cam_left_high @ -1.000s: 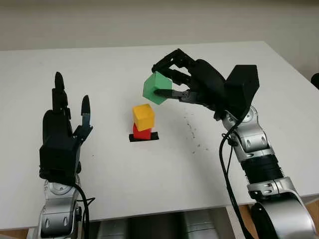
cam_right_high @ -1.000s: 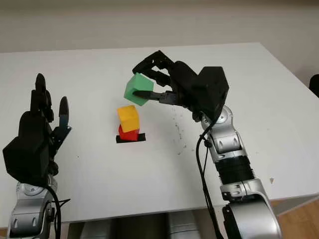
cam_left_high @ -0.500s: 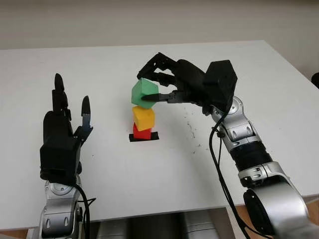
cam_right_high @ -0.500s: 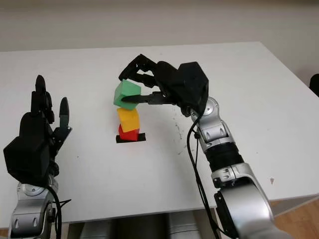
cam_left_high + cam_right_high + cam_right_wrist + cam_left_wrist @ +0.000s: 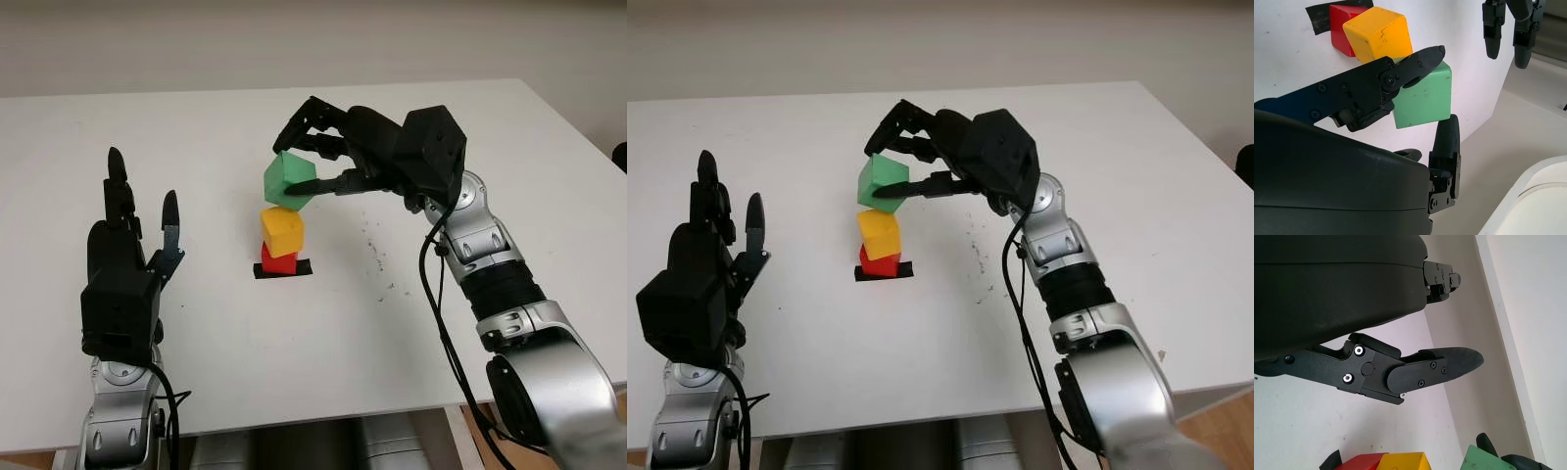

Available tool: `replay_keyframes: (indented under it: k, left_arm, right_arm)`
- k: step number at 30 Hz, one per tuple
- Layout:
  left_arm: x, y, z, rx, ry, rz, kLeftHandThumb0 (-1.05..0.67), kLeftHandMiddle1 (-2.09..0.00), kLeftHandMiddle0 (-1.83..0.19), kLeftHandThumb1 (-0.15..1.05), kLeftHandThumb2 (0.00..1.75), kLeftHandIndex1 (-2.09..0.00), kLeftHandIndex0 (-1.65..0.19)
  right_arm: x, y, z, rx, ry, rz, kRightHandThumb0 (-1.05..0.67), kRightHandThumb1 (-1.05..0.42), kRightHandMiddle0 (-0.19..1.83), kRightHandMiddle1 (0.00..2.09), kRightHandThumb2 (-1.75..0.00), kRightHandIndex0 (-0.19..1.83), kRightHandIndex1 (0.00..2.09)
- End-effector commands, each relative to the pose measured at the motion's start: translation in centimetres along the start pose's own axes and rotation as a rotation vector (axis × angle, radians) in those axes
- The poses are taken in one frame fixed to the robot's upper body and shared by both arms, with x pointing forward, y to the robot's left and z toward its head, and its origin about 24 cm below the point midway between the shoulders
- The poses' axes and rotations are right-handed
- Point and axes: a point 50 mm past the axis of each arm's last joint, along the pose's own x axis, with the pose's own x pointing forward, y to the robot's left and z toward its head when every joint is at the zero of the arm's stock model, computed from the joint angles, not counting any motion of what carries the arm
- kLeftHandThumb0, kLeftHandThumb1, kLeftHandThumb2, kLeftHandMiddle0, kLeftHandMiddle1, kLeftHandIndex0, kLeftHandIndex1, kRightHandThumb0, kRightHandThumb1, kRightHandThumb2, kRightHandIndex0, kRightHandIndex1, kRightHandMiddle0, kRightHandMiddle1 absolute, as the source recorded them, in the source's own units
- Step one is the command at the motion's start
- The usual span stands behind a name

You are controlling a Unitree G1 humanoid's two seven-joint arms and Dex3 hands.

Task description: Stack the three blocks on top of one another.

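Nearest the front edge of the table [image 5: 323, 372], toward its left side, the left hand [image 5: 122, 279] is held upright and open, holding nothing; it stands well apart from the blocks, probably parked there to leave the other arm a free path.

Around the middle of the table, a strip of black tape [image 5: 283, 269] marks the stacking spot; the red block [image 5: 278, 260] sits on it, and the yellow block [image 5: 283, 231] sits on the red one, turned a little so its corners overhang.

Just above the yellow block, the right hand [image 5: 338, 166] holds the green block [image 5: 290, 181], reaching in from the right side of the table; its fingers are closed on the block, the thumb [image 5: 1400, 73] across one face and a finger [image 5: 1445, 142] pressing the opposite side, a pinch that leaves the underside free for setting down; the block is tilted, one corner lowest, so it would need levelling before release or it could slide off.

Whether the green block already touches the yellow one cannot be told from the head views; in the right wrist view the two overlap, and any gap is hidden; the red block is largely covered by the yellow one, and the right hand's other fingers are partly behind the green block.
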Motion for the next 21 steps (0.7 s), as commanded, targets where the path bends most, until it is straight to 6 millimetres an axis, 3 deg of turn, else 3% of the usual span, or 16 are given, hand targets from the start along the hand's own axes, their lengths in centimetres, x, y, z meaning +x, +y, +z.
replay_keyframes:
  k: [1,21]
  left_arm:
    - [-0.16,0.06,0.39,-0.001,-0.014,0.008,-0.61,-0.06,0.05,1.05,0.56,-0.05,0.05]
    - [-0.19,-0.11,0.40,-0.006,-0.021,0.010,-0.61,-0.06,0.04,1.05,0.56,-0.05,0.05]
  right_arm:
    - [0.23,-0.79,0.97,-0.028,-0.025,-0.010,-0.45,-0.93,0.39,1.62,-0.05,0.32,0.09]
    - [0.14,-0.50,0.71,-0.049,-0.014,0.022,-0.47,-0.93,0.38,1.60,-0.05,0.34,0.08]
